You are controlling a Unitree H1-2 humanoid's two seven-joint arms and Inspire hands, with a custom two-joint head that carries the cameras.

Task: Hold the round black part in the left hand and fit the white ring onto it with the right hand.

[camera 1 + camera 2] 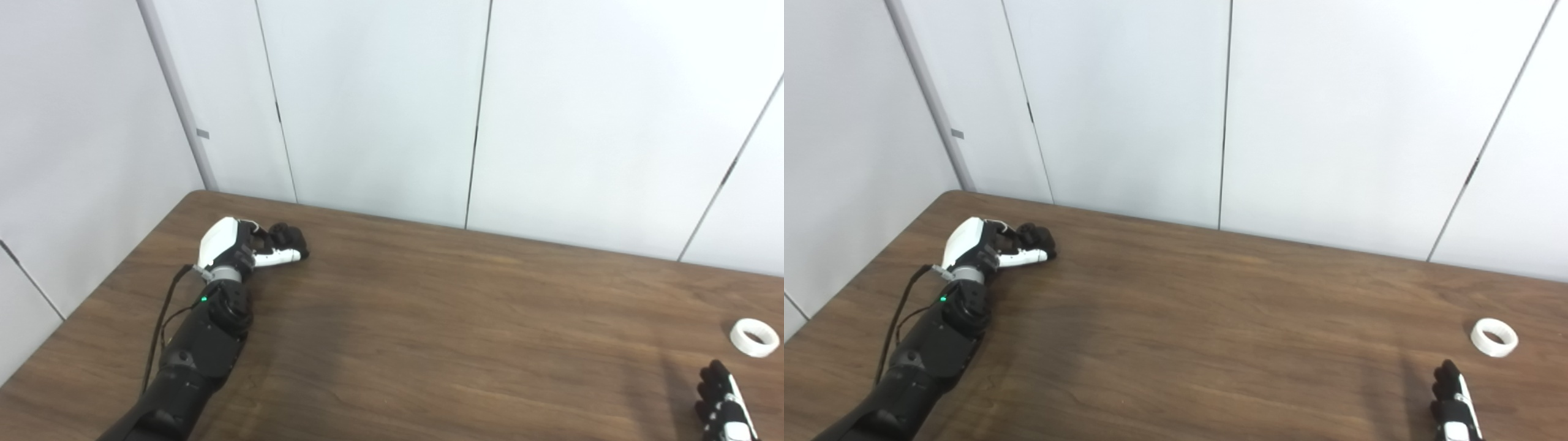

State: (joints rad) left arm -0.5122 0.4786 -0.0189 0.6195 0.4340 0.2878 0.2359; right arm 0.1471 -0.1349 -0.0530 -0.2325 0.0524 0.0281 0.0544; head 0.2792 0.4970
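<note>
Wood table (pixel 429 318) by white wall panels (pixel 367 104), left hand (pixel 257 245) curled, black part unclear, white ring (pixel 754 337) just beyond right hand (pixel 723 404), its grip unclear.

- Left hand (pixel 248 245): white shell on the back, black fingers.
- Left forearm (pixel 202 343): black casing, small green light, thin black cable alongside.
- Right hand (pixel 723 407): black fingers, white stripe.

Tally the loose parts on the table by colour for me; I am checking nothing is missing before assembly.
White: 1, the ring, lying apart from the right hand.
Black: 1, a dark part at the left hand fingertips; grip unclear.
Total: 2.
</note>
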